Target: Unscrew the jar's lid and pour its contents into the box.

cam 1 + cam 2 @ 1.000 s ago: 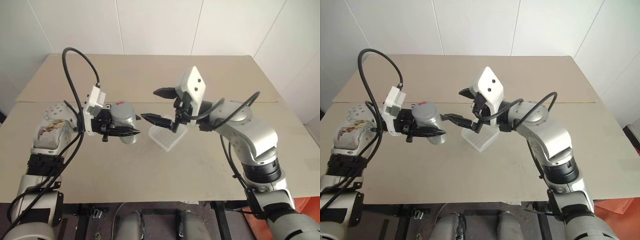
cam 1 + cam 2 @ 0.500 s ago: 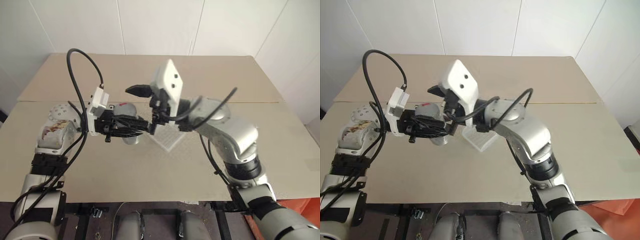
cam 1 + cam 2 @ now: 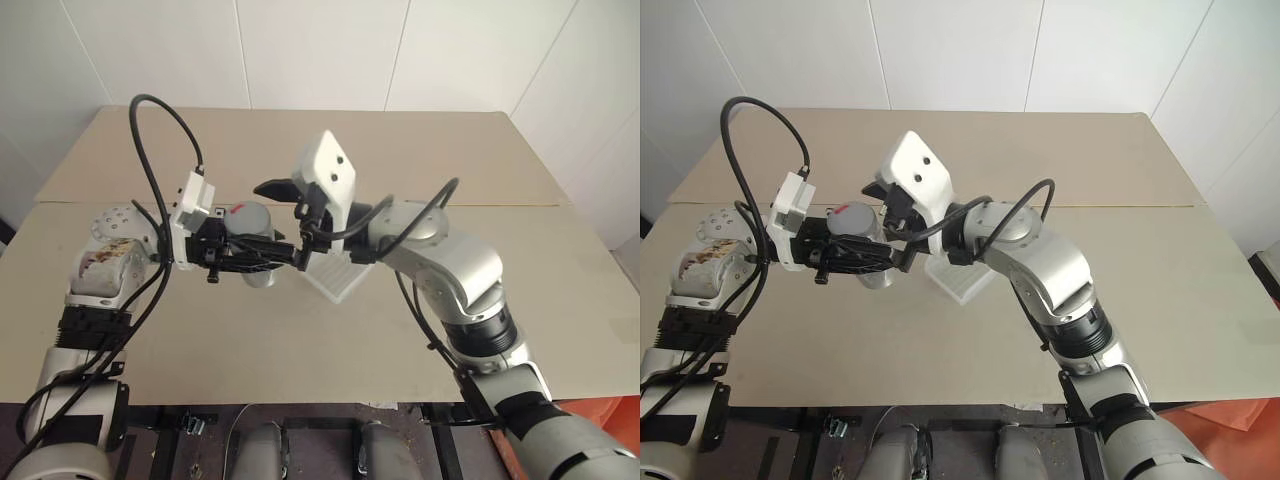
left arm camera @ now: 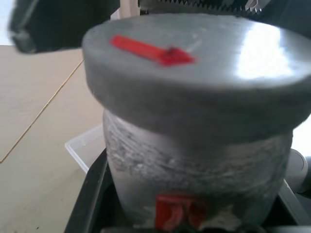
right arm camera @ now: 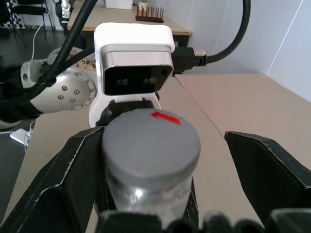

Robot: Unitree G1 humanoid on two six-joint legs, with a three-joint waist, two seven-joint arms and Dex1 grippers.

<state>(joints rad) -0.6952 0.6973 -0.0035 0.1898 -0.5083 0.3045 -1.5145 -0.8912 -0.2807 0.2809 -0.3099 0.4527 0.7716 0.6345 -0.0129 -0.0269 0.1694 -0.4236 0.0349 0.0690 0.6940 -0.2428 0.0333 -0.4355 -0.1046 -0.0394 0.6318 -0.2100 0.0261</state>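
Note:
My left gripper [image 3: 262, 243] is shut on the silvery-grey jar [image 3: 255, 232] and holds it upright above the table. The grey lid [image 5: 150, 140], with its red mark, sits on the jar. My right gripper [image 5: 163, 138] is open, and its black fingers [image 5: 58, 187] stand on either side of the lid without touching it. In the left wrist view the lid [image 4: 194, 73] and the jar's body [image 4: 194, 165] are seen close up. The translucent white box [image 3: 338, 279] lies on the table just right of the jar, under the right wrist. The contents are hidden inside the jar.
The beige table [image 3: 420, 150] has a seam running across its middle, and its front edge lies near my body. A black cable [image 3: 160, 120] loops above the left arm. Bare tabletop stretches behind and to both sides of the box.
My right gripper has swung left from above the box to the jar, and its open fingers now straddle the lid. The left gripper and the jar have stayed in place.

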